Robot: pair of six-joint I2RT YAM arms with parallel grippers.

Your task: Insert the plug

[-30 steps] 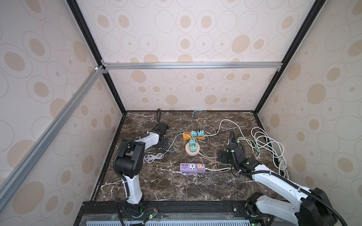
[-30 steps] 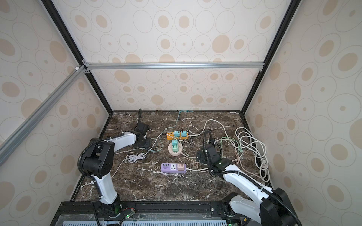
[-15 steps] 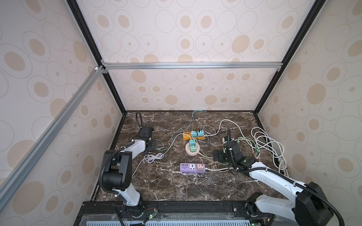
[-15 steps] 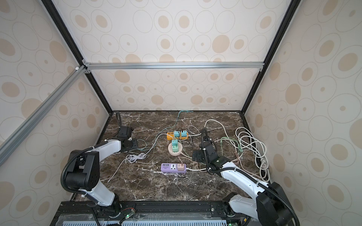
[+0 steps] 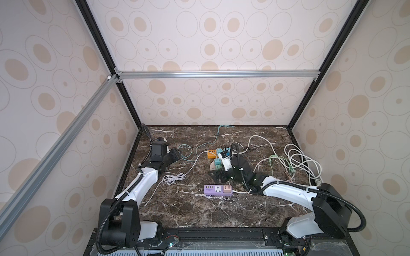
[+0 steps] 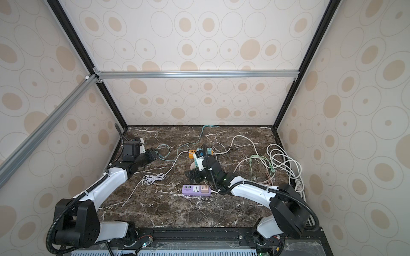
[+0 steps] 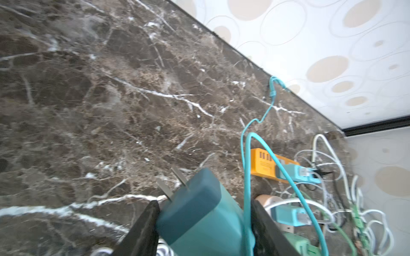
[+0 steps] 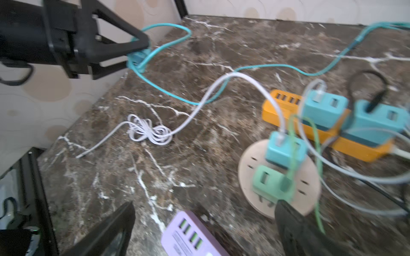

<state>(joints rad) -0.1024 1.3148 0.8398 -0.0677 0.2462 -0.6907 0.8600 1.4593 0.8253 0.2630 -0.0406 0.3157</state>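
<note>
A teal plug (image 7: 195,212) with two metal prongs and a teal cable is held in my left gripper (image 7: 204,202), prongs pointing out past the fingertips. Both top views show that gripper (image 5: 177,154) (image 6: 155,154) at the back left, well above the marble table. The right wrist view shows it too, shut on the plug (image 8: 137,58). My right gripper (image 8: 205,205) stands wide open and empty over one end of the purple power strip (image 8: 188,235) (image 5: 218,190), next to the round beige socket (image 8: 250,168). In a top view it (image 5: 216,175) sits mid-table.
An orange power strip (image 8: 275,110) (image 5: 211,153) behind the round socket carries teal adapters. The round socket holds a teal and a green adapter. A coiled white cable (image 5: 174,178) lies left of centre. A tangle of white and green cables (image 5: 299,161) fills the right side.
My right gripper has moved left, from beside the cable tangle to over the purple strip's end. My left arm swung toward the left wall and partly back, still holding the plug.
</note>
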